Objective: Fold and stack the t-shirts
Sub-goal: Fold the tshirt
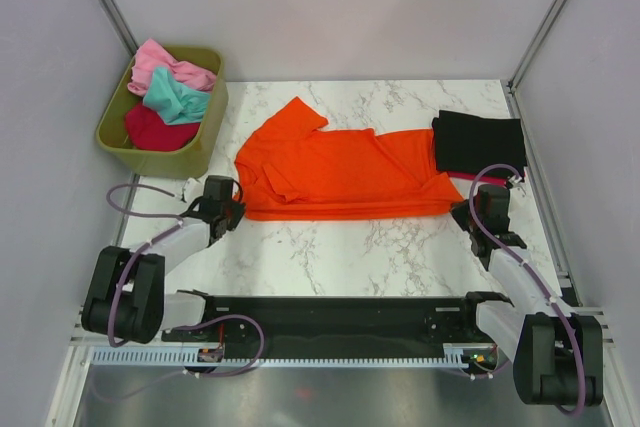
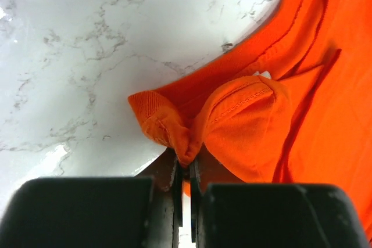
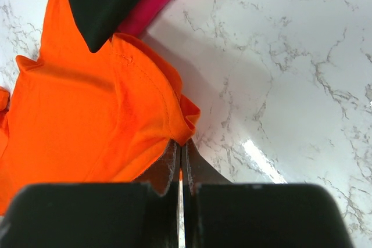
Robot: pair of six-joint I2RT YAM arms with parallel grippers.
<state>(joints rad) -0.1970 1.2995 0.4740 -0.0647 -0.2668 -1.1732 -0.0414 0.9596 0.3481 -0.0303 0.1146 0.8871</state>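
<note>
White, grey-veined marble tabletop point(image 1: 340, 247) lies under everything. Far left, an olive-green plastic bin point(image 1: 150, 155) holds 3 crumpled shirts: pink shirt point(image 1: 160, 62), teal shirt point(image 1: 178, 99), crimson shirt point(image 1: 155, 130). The left gripper point(image 1: 238, 209) is clamped on a bunched edge of the bright orange cloth t-shirt point(image 1: 340, 172), spread mid-table. The right gripper point(image 1: 463, 212) pinches its hem corner. A folded black shirt point(image 1: 478, 142) mostly hides a dark red shirt point(image 1: 482, 179).

Six t-shirts point(image 1: 340, 172), one olive bin point(image 1: 205, 147), two grippers point(image 2: 185, 164) point(image 3: 179, 155), and one marble table point(image 1: 350, 257).

White marble table point(image 1: 350, 247) between pale grey walls point(image 1: 340, 7).
</note>
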